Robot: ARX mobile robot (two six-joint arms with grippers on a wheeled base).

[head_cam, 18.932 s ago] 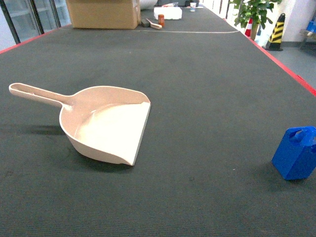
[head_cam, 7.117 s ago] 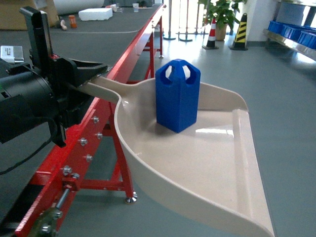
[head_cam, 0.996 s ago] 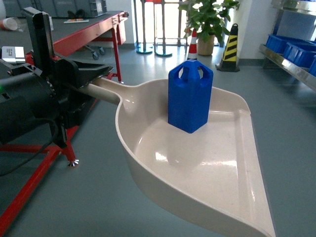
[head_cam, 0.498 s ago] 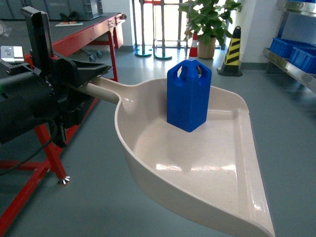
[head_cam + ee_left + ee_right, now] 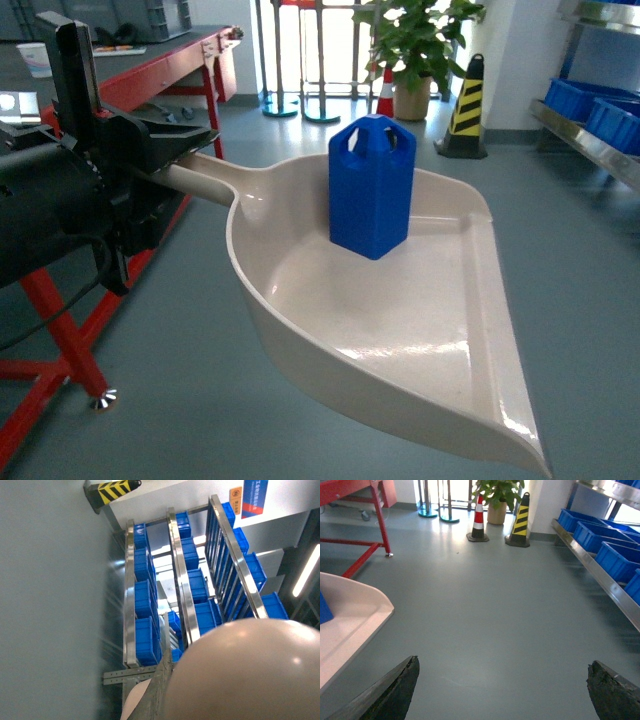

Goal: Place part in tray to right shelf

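Part (image 5: 371, 186): blue block, upright, standing in the tray (image 5: 420, 340) near its back wall, clear of both side walls. Tray: cream scoop, held out level over open floor, lip toward the lower right, handle running left into my left gripper (image 5: 175, 150), which is clamped on it. The left wrist view is filled at the lower right by the tray's rounded surface, close and blurred. Right gripper (image 5: 502, 690): fingers spread wide, nothing between them, above bare floor, with the tray's corner at its left. Change since half a second ago: the part stands at the same spot in the tray, while the background has barely slid; the red table (image 5: 150, 75) sits slightly further left and the shelf (image 5: 590, 135) is in about the same place at the right edge. Shelf: steel rack carrying blue crates (image 5: 575, 97), well apart from the tray. Floor (image 5: 490, 595): smooth grey. Room: a potted plant (image 5: 410, 45), a striped cone (image 5: 478, 520) and a yellow-black post (image 5: 466, 108) by the far wall.
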